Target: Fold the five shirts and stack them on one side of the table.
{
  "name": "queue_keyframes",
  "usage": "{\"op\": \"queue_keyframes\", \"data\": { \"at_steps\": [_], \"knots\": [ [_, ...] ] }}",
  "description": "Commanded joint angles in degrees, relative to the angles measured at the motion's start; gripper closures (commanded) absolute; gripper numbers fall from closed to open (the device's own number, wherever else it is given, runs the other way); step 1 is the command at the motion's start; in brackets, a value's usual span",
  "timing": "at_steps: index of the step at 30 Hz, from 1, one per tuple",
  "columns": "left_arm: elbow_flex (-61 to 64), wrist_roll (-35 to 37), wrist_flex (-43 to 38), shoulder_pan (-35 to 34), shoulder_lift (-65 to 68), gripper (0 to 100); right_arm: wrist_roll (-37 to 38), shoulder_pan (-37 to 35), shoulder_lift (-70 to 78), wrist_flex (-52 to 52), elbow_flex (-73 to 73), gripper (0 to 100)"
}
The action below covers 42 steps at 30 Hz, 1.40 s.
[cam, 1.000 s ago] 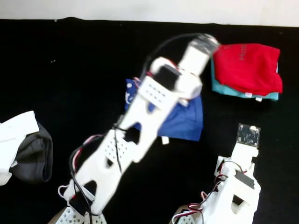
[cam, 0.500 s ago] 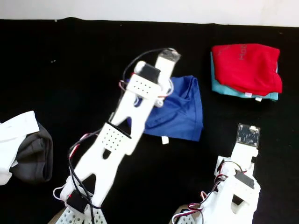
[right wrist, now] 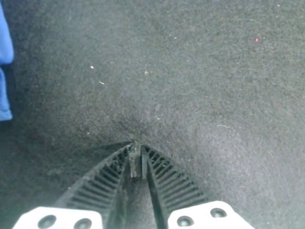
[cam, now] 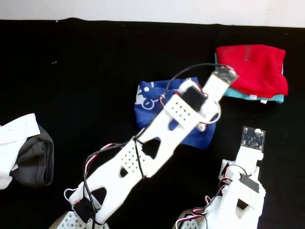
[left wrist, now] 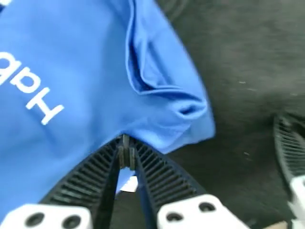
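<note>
Evidently the left pincer (left wrist: 126,152) nudges the blue shirt (left wrist: 71,62), likely bound for the stack (cam: 252,67) at two o'clock; right pincer (right wrist: 136,155) closed, empty.

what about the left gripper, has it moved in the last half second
Yes: the left gripper, shut and empty, swung right toward the red shirt.

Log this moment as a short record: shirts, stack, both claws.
stack: red shirt on teal shirt, far right of table
in work: blue shirt, mid-table, print up
waiting: white shirt and dark grey shirt, left edge
left claw: shut, empty, at blue shirt's edge
right claw: shut, over bare table
</note>
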Motion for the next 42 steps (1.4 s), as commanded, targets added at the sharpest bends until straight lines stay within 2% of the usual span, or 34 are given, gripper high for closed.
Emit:
{"op": "queue_keyframes", "data": {
  "at_steps": [1,14,17,21,25,31,38,42],
  "knots": [
    [-1.8,0.35,0.26,0.22,-5.67,99,0.53,0.22,-0.04,-1.27,0.57,99.1],
    [-1.89,0.53,-5.27,-9.1,0.4,99,0.53,0.22,-0.04,-1.27,0.57,99.1],
    [-1.63,0.53,-4.57,-8.13,0.75,99,0.53,0.22,-0.04,-1.27,0.57,99.1],
    [-1.1,1.23,0.79,-3.38,0.75,99,0.53,0.22,-0.04,-1.27,0.57,99.1],
    [1.98,4.57,0.88,0.66,-0.4,99,0.53,0.22,-0.04,-1.27,0.57,99.1],
    [6.99,4.66,0.88,4.44,-1.19,99,0.53,0.22,-0.04,-1.27,0.57,99.1],
    [6.37,4.48,0.88,2.07,-7.69,99,0.62,0.22,-0.04,-1.27,0.57,99.1],
    [6.2,4.22,0.88,-3.3,-12.18,99,0.62,0.22,-0.04,-1.27,0.57,99.1]
  ]
}}
